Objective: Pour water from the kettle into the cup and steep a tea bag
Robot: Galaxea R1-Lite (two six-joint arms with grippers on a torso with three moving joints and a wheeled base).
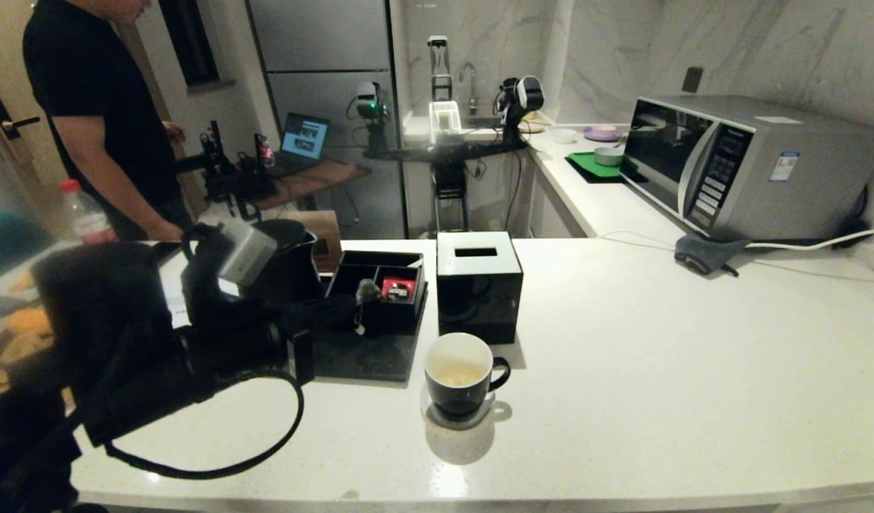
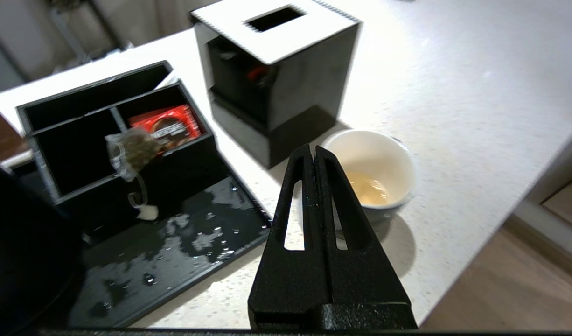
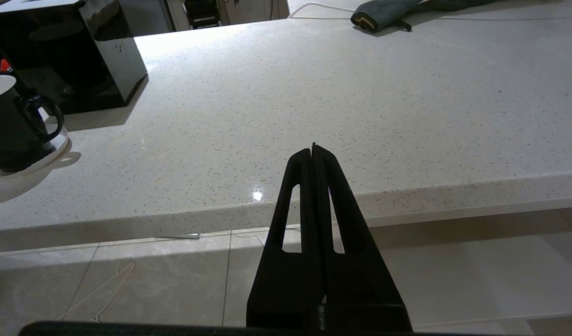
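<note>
The black cup [image 1: 458, 374] stands on the white counter [image 1: 658, 342] in front of the cube box, with a little pale yellowish water [image 2: 370, 189] in its white inside. The tea bag [image 2: 132, 151] lies over the organiser's front wall, its string and tag hanging down; it also shows as the tea bag [image 1: 368, 291] in the head view. The kettle [image 1: 294, 267] stands at the left, partly hidden by my left arm [image 1: 159, 342]. My left gripper [image 2: 312, 150] is shut and empty, above the counter to the left of the cup [image 2: 374, 168]. My right gripper [image 3: 313, 149] is shut, higher than the counter's front edge.
A glossy black cube box [image 1: 478, 285] stands behind the cup. A black organiser [image 1: 380, 274] with a red packet [image 1: 398, 288] sits on a wet black tray [image 1: 366, 356]. A microwave [image 1: 736, 167] and a grey cloth [image 1: 704, 253] are at the right. A person [image 1: 102, 107] stands at the back left.
</note>
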